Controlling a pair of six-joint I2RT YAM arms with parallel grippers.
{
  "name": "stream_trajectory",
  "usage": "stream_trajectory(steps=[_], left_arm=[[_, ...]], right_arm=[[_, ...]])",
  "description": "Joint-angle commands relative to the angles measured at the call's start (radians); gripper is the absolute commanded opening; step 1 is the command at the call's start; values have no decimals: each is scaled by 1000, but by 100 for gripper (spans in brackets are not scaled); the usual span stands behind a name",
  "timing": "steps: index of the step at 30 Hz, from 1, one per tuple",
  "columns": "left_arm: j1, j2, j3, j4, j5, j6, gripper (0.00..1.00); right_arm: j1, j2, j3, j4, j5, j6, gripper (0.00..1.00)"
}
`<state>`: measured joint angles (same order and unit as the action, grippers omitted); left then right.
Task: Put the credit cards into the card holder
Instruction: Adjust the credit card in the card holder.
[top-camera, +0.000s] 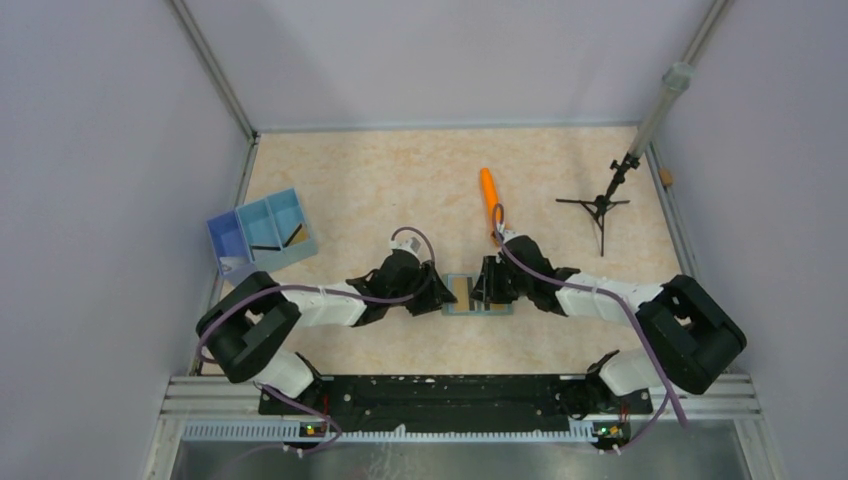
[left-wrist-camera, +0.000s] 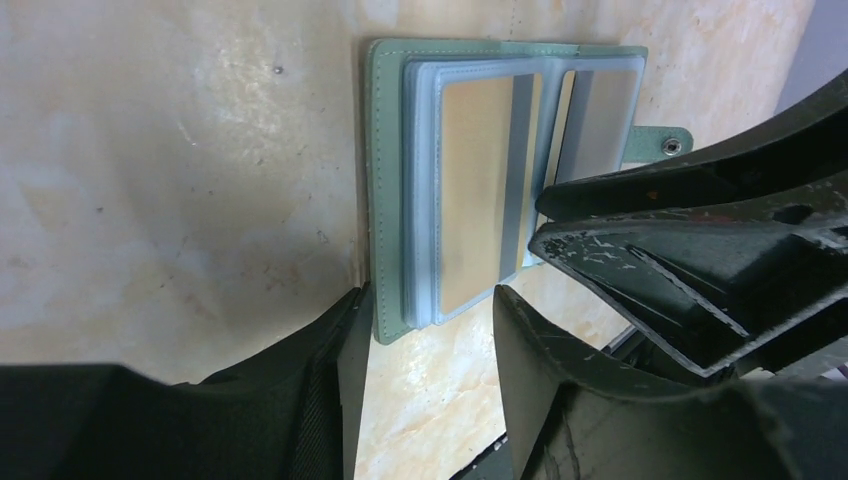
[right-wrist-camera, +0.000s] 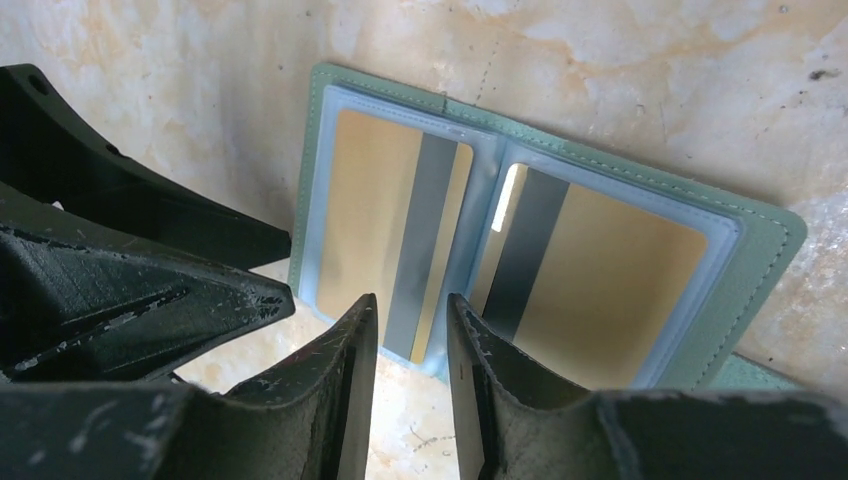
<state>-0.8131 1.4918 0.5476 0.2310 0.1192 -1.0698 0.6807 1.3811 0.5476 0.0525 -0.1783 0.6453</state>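
The grey-green card holder (top-camera: 478, 294) lies open and flat on the table between my two grippers. Its pale blue sleeves show two gold-tan credit cards with dark stripes, one in the left page (right-wrist-camera: 370, 210) and one in the right page (right-wrist-camera: 610, 280). Both also show in the left wrist view, the nearer card (left-wrist-camera: 478, 190) and the farther card (left-wrist-camera: 605, 110). My left gripper (left-wrist-camera: 428, 300) is open and empty, its tips at the holder's near edge (left-wrist-camera: 385, 180). My right gripper (right-wrist-camera: 411, 302) is narrowly open and empty over the holder's middle, near the centre fold.
A blue three-compartment tray (top-camera: 262, 232) stands at the back left. An orange cylinder (top-camera: 489, 190) lies behind the right gripper. A black tripod stand (top-camera: 600, 205) is at the back right. Walls close the table on three sides.
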Motion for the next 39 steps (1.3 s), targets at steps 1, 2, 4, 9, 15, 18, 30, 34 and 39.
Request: stream_trajectory(steps=[1,2,4,9,15,18,30,34,39], left_arm=[[7,32,-21,114,35,-15,48],[7,36,-20,112,30,-15,45],[8,36,-23,101,13,-15,38],[11,43,-29,96,-6,-15,24],[10,81,-20,127,8,-17,22],[10,110,4,102,20,-13,22],[9,178,96,-68,-10,39,22],[9,202,111,-77,-14,41,22],[9,242,141,-92,-24,54,25]], right_arm=[[13,30,-10,63,2,23,29],[13,37,-12,61,11,29,28],[13,46,-14,48,31,35,26],[13,67,-19,26,67,44,23],[13,87,-25,28,78,50,22],[13,96,-26,33,79,51,22],[13,120,-49,71,78,61,22],[13,134,-52,79,70,61,22],[13,136,-55,86,59,63,22]])
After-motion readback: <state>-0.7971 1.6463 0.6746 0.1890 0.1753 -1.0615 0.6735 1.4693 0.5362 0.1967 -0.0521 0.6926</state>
